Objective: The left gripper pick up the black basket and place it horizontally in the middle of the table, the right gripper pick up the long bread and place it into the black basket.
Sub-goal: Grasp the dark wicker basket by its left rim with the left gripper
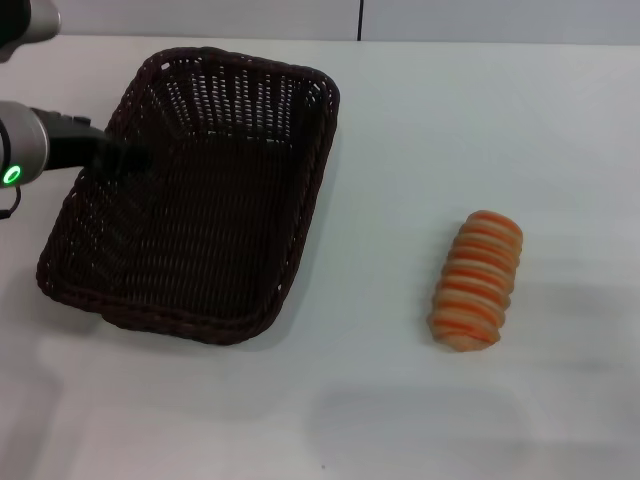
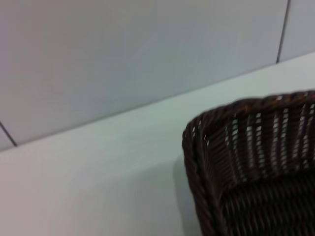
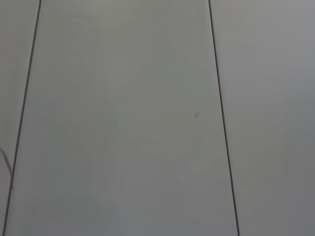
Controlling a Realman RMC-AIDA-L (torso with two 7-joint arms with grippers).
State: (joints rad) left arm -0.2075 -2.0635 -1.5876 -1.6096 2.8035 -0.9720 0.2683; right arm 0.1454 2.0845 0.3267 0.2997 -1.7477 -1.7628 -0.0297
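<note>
The black basket [image 1: 195, 240] stands on the white table [image 1: 400, 150] at the left, its long side running away from me at a slight angle. It is empty. My left gripper [image 1: 125, 160], on the green-lit arm, reaches in from the left and sits at the basket's left rim, dark against the dark wicker. A corner of the basket [image 2: 246, 162] shows in the left wrist view. The long bread [image 1: 478, 282], striped orange and cream, lies on the table at the right, well apart from the basket. My right gripper is out of view.
A grey panelled wall [image 1: 450, 18] runs along the table's far edge. The right wrist view shows only wall panels [image 3: 123, 118] with thin dark seams.
</note>
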